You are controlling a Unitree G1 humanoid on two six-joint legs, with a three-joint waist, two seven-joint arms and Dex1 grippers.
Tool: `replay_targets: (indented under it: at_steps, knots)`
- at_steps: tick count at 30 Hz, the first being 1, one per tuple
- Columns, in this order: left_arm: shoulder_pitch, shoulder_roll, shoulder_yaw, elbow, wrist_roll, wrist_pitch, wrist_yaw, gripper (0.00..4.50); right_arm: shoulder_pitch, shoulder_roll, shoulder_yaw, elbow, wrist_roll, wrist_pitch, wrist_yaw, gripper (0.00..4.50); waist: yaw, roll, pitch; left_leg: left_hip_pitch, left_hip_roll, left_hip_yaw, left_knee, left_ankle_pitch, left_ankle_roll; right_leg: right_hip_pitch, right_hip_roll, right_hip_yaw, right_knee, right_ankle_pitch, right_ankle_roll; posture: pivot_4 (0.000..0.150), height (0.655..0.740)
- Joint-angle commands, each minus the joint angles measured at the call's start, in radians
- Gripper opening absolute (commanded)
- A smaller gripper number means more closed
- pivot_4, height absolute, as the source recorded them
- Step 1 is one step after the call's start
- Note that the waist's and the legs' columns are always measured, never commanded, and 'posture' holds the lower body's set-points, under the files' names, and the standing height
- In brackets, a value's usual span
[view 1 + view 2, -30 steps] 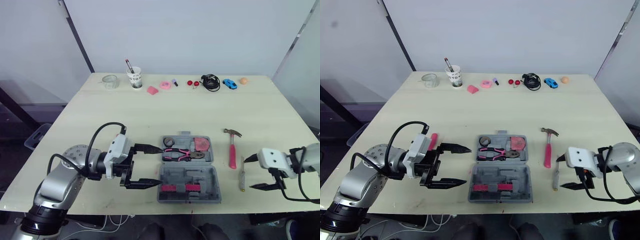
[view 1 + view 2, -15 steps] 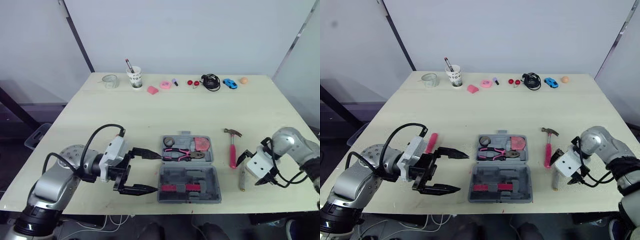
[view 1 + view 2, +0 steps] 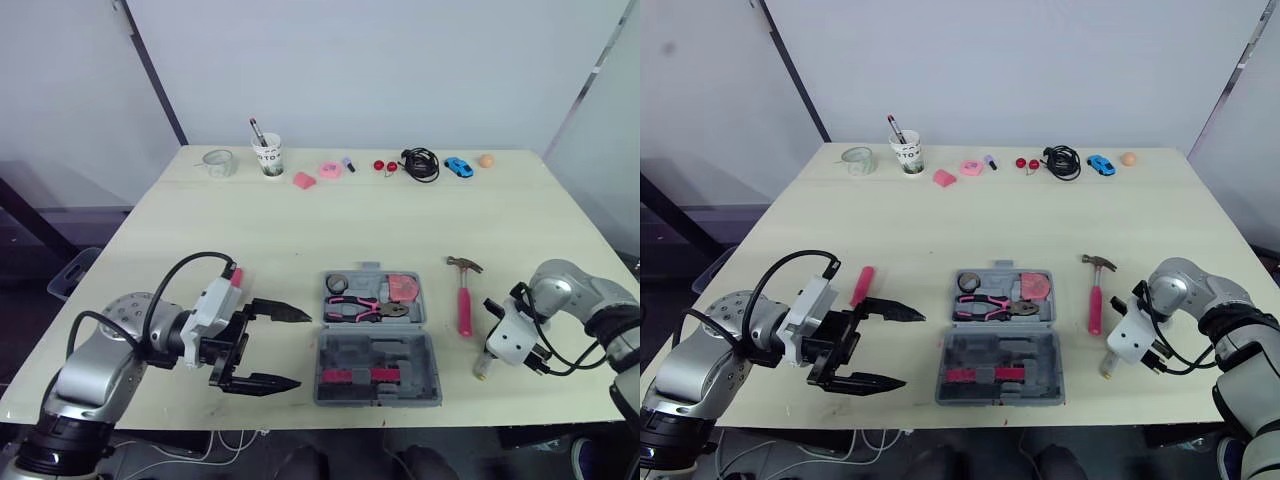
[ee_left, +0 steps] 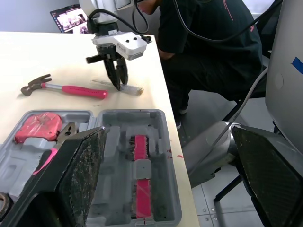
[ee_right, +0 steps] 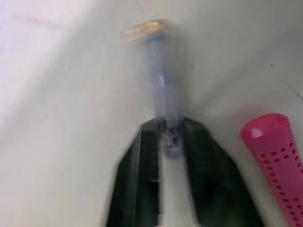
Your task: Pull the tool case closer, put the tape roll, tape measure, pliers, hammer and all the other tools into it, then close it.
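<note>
Sitting near the front edge of the table point(image 3: 300, 230), the open tool case point(image 3: 378, 340) has bare room to its left, where the left end effector point(image 3: 303, 350) gapes wide. Beside the hammer point(image 3: 464, 300), the right end effector point(image 5: 169, 124) pinches the screwdriver point(image 5: 158, 71). The cup point(image 3: 269, 155) lettering is unreadable.

The table point(image 3: 300, 230) has a pale, wood-look top, smooth and matt. The tool case point(image 3: 400, 352) is grey moulded plastic with a dull finish. The hammer point(image 3: 464, 305) has a pink plastic grip dotted with small holes and a dull metal head. The pliers point(image 3: 360, 310) carry pink and black grips on grey metal. The screwdriver point(image 5: 161, 90) has a clear, glossy plastic handle. The left gripper's fingers point(image 4: 80, 165) look matt black with a grainy, speckled surface; the right gripper's fingers point(image 5: 142, 179) look smooth and black. At the back edge stand a white paper cup point(image 3: 269, 157) and a clear glass jar point(image 3: 218, 162).
</note>
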Motion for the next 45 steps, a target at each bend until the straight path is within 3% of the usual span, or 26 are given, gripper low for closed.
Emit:
replay_targets:
  at_steps: [1, 6, 10, 15, 21, 27, 32, 38, 42, 43, 45]
  knots:
    - [0.005, 0.006, 0.028, -0.027, -0.009, -0.012, 0.008, 4.5, -0.02, 0.009, 0.012, 0.025, -0.036, -0.008, -0.045, 0.04, -0.001, -0.001, 0.0, 0.001, 0.0, 0.0, 0.0, 0.0, 0.0, 0.0, 0.0, 0.0, 0.0, 0.0, 0.0, 0.15, 0.74]
    - [0.01, 0.011, 0.034, -0.025, -0.01, -0.016, 0.011, 4.5, -0.027, 0.012, 0.002, 0.035, -0.031, -0.004, -0.057, 0.04, -0.003, -0.002, -0.001, 0.003, 0.0, 0.004, 0.0, 0.0, 0.0, 0.0, 0.0, 0.004, 0.002, 0.0, -0.001, 0.15, 0.74]
    - [0.016, 0.011, 0.037, -0.037, -0.014, -0.014, 0.018, 4.5, 0.002, -0.025, -0.07, -0.023, 0.116, 0.138, 0.06, 0.04, -0.003, -0.001, 0.0, 0.005, 0.0, 0.007, 0.0, 0.0, 0.0, 0.0, 0.0, 0.007, 0.003, 0.0, -0.001, 0.15, 0.74]
    - [0.022, 0.004, 0.038, -0.054, -0.018, -0.01, 0.032, 4.5, 0.191, -0.111, -0.246, -0.374, 0.371, 0.705, 0.166, 0.04, 0.009, 0.0, 0.001, 0.004, 0.0, 0.007, 0.0, 0.0, 0.0, 0.0, 0.0, 0.008, 0.004, 0.001, 0.001, 0.15, 0.74]
    - [0.012, -0.007, 0.024, -0.05, -0.013, -0.012, 0.037, 4.5, 0.453, -0.184, -0.455, -0.878, 0.535, 1.465, 0.024, 0.04, 0.01, 0.0, 0.001, 0.004, 0.0, 0.007, 0.0, 0.0, 0.0, 0.0, 0.0, 0.008, 0.003, 0.0, 0.0, 0.15, 0.74]
    - [-0.028, -0.034, -0.006, -0.034, -0.008, -0.016, 0.035, 4.5, 0.512, -0.051, -0.653, -1.095, 0.583, 2.227, -0.316, 0.04, 0.005, -0.001, 0.0, 0.003, 0.0, 0.007, 0.0, 0.0, 0.0, -0.001, 0.0, 0.009, 0.004, 0.001, 0.001, 0.15, 0.74]
    - [-0.062, -0.051, -0.025, -0.018, -0.003, -0.016, 0.023, 4.5, 0.476, 0.11, -0.76, -1.135, 0.559, 2.573, -0.551, 0.04, 0.005, -0.001, 0.0, 0.001, 0.0, 0.007, 0.0, 0.0, 0.0, -0.003, 0.0, 0.008, 0.003, 0.001, 0.002, 0.15, 0.74]
    - [-0.085, -0.053, -0.039, 0.002, 0.002, -0.022, 0.012, 4.5, 0.441, 0.283, -0.862, -1.107, 0.525, 2.645, -0.782, 0.04, 0.003, -0.001, 0.0, 0.0, -0.001, 0.006, -0.001, 0.0, 0.0, -0.003, 0.001, 0.008, 0.002, 0.002, 0.003, 0.15, 0.74]
    - [-0.086, -0.051, -0.037, 0.003, 0.003, -0.023, 0.009, 4.5, 0.441, 0.319, -0.88, -1.099, 0.529, 2.645, -0.857, 0.04, 0.003, -0.001, 0.0, -0.001, -0.001, 0.006, -0.001, 0.0, 0.0, -0.003, 0.001, 0.009, 0.002, 0.002, 0.004, 0.15, 0.74]
    - [-0.084, -0.05, -0.034, 0.001, 0.003, -0.022, 0.01, 4.5, 0.446, 0.323, -0.878, -1.103, 0.532, 2.642, -0.872, 0.75, 0.003, -0.001, 0.0, -0.001, -0.001, 0.006, -0.001, 0.0, 0.0, -0.003, 0.001, 0.009, 0.001, 0.002, 0.004, 0.15, 0.74]
    - [-0.079, -0.047, -0.028, -0.004, 0.002, -0.02, 0.01, 4.5, 0.458, 0.323, -0.874, -1.113, 0.545, 2.62, -0.888, 1.33, 0.003, -0.001, 0.0, -0.001, -0.001, 0.005, -0.001, 0.0, 0.0, -0.003, 0.001, 0.009, 0.001, 0.002, 0.004, 0.15, 0.74]
